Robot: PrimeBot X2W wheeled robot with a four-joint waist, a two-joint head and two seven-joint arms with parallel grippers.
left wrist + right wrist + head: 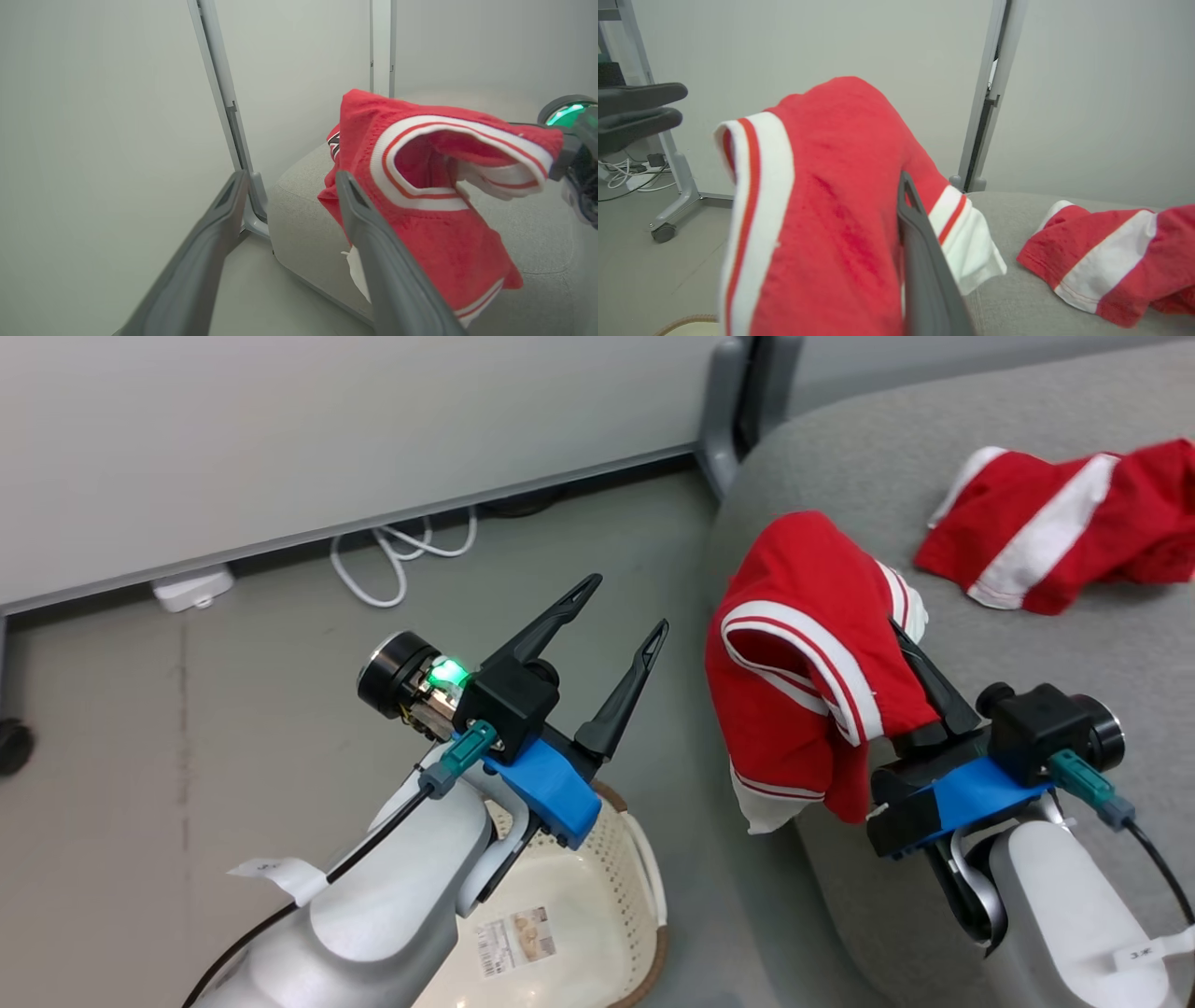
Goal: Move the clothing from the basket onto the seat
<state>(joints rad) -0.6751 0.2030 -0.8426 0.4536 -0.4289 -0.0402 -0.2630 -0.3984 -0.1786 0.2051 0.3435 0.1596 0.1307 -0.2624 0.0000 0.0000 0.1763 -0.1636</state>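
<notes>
One label [516,943] sits inside the basket [597,877], one garment [1055,537] on the seat [1102,644]

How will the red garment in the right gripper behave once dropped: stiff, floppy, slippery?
Probably very floppy: the red garment drapes limp over the shut right gripper. Likely light, since a thin-finger pinch carries it. It might slip off if released here: much of it hangs past the rounded edge of the seat, unlike the second garment lying crumpled further in.
</notes>
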